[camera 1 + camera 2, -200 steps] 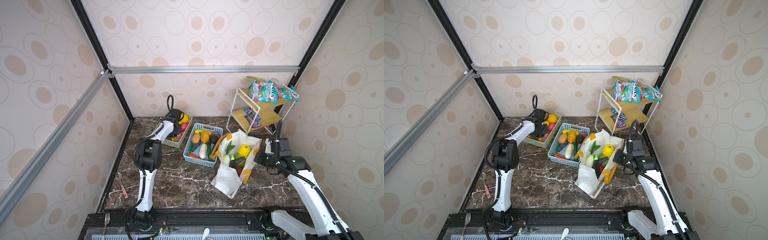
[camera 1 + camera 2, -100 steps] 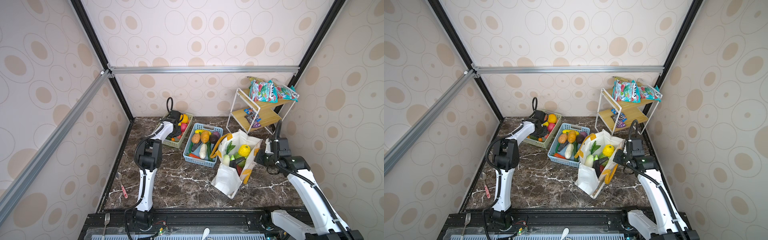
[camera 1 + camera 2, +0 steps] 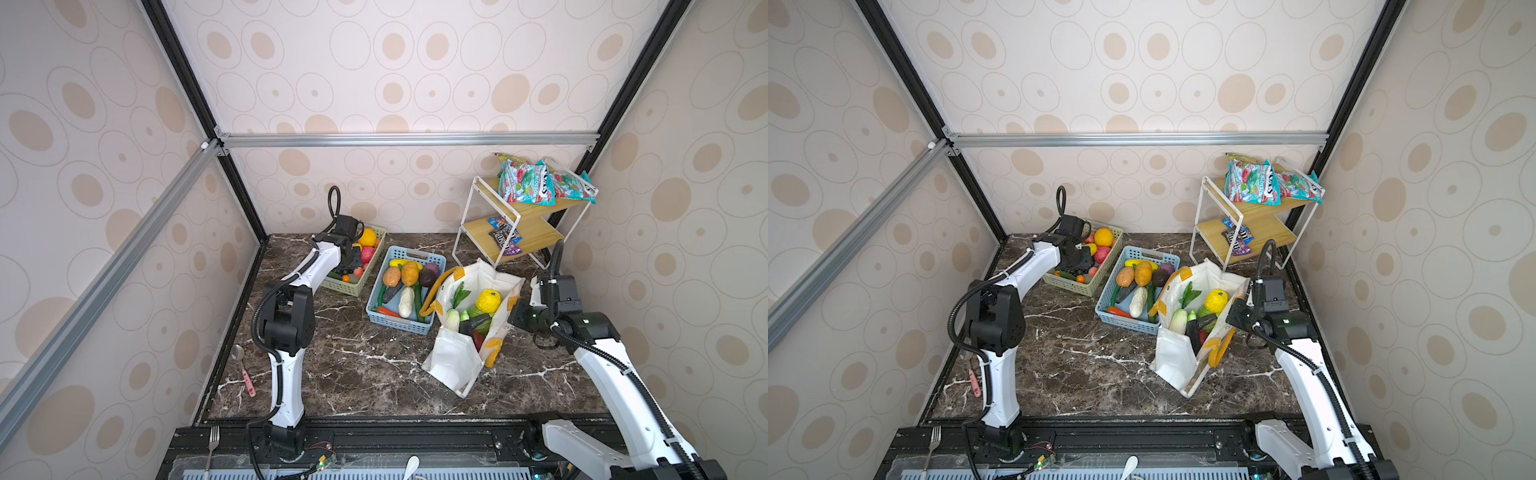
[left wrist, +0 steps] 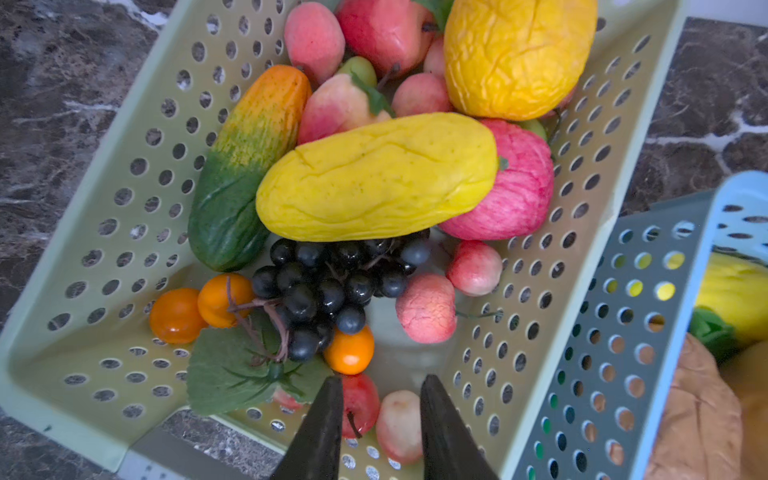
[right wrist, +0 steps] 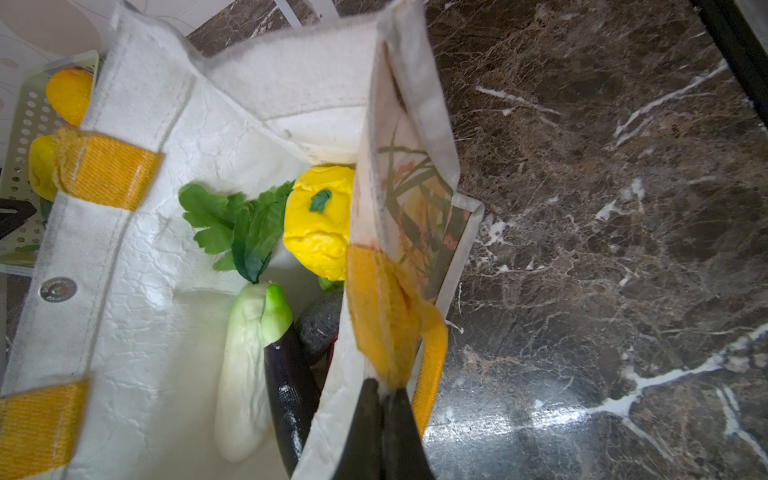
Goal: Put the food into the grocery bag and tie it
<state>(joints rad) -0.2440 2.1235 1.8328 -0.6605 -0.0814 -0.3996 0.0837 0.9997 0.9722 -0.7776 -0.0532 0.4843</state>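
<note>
**Right clamp on bag rim, left open over fruit basket**

Grocery bag (image 3: 451,361) stands open on the marble table (image 3: 353,374), right of centre, just beside the light blue basket (image 3: 397,326). Inside it are a yellow knobbly fruit (image 5: 318,220), a leafy white radish (image 5: 243,374), a dark eggplant (image 5: 291,386) and a grey-green piece half hidden under them. Right gripper (image 5: 382,388) has its fingers pinched tight on the bag's near rim, at the base of a yellow-orange handle (image 5: 386,316). That loop hangs outside the bag wall. The other handle (image 5: 108,172) is sewn on the far wall.

Left gripper (image 4: 380,380) is down in the pale green basket (image 4: 124,232) at back left of the table, fingers apart, nothing clamped. A small red fruit (image 4: 361,405) and a pale peach one (image 4: 399,424) lie under the gap. One finger may touch the red fruit, but the angle is too poor to tell. The same basket holds a long yellow fruit (image 4: 374,178), a black grape bunch (image 4: 324,286), a green-orange gourd (image 4: 245,166), a wrinkled orange melon (image 4: 519,54), pink apples and small orange tomatoes. The blue basket is full of mixed vegetables.

Back right is a white-frame shelf rack (image 3: 486,224) with snack packets (image 3: 525,183) on its top shelf.
</note>
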